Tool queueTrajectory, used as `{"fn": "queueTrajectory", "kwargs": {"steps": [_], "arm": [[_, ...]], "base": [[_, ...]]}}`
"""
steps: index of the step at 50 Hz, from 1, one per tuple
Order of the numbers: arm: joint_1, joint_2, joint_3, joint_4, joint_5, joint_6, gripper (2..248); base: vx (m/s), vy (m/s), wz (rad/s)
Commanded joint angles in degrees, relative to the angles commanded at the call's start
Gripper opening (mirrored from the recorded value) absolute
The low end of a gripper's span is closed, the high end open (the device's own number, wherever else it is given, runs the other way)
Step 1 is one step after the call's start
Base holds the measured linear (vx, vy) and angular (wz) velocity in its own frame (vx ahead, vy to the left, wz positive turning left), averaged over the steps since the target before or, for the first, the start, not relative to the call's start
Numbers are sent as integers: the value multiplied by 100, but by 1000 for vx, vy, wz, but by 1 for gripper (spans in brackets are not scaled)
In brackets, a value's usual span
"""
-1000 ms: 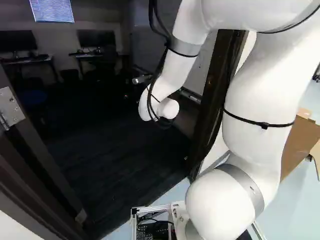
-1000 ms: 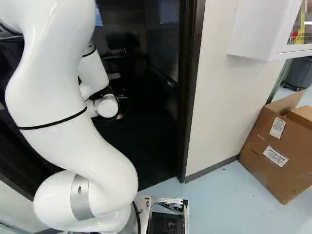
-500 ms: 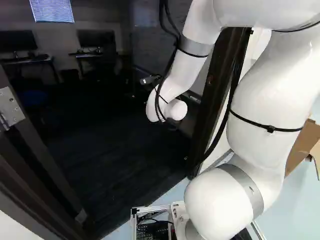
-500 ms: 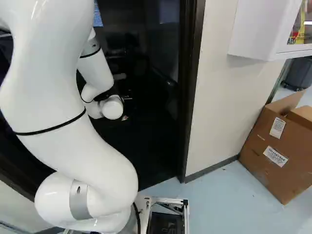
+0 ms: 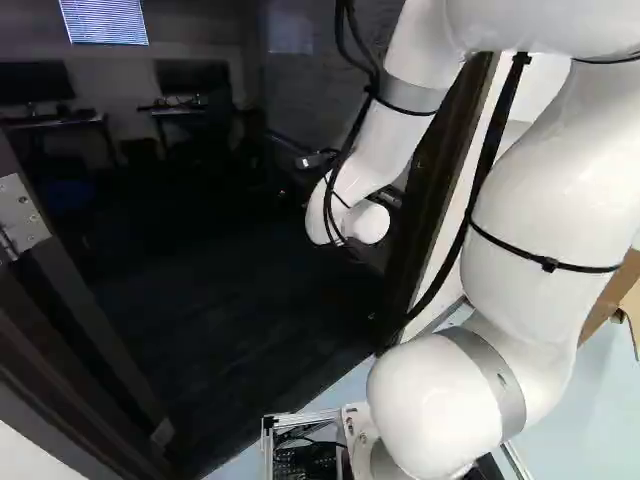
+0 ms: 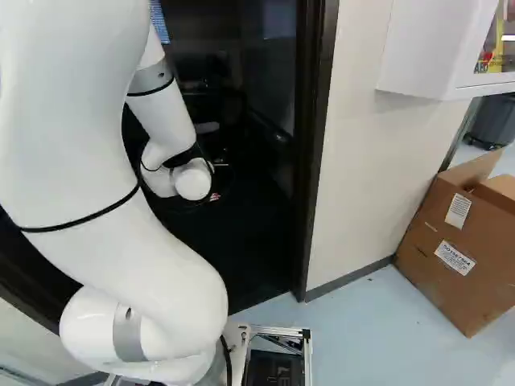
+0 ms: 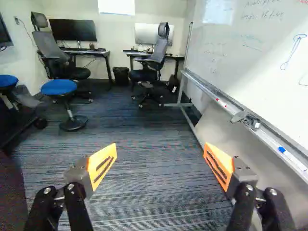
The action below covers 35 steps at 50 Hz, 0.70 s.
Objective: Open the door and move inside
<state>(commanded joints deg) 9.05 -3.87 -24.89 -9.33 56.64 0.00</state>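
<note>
Hand (image 6: pixel 215 195) spread, its flat, slotted orange pads (image 7: pixel 98 162) apart above striped carpet (image 7: pixel 149 192); smooth whiteboard (image 7: pixel 240 62) alongside. Dark, straight-edged door frame (image 6: pixel 312 161) borders pale wall (image 6: pixel 366 161).

Two desks (image 7: pixel 102 54) are standing in the room, and two monitors (image 7: pixel 72 30) are sitting on them, while one more dark screen (image 7: pixel 4 31) is showing only in part. Two office chairs (image 7: pixel 50 46) and two blue stools (image 7: pixel 58 87) are standing on the floor. One whiteboard (image 7: pixel 240 57) is standing there too, and one window (image 5: pixel 103 20) is letting in light. Two bins (image 7: pixel 121 76) are showing across the views. One door frame (image 6: pixel 315 161), one white robot arm (image 5: pixel 520 230), one wall cabinet (image 6: pixel 426 52) and one cardboard box (image 6: pixel 442 277) are appearing. Two labels (image 6: pixel 455 257) are sticking to the box.
</note>
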Motion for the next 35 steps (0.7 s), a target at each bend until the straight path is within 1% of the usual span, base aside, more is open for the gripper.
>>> {"fn": "queueTrajectory", "kwargs": {"steps": [10,29,35], "arm": [[-97,36,39,0,0,0,247],[-103,38,41,0,0,0,247],[-103,38,41,0,0,0,247]], "base": [[0,0,0],[0,0,0],[20,34,168]]}}
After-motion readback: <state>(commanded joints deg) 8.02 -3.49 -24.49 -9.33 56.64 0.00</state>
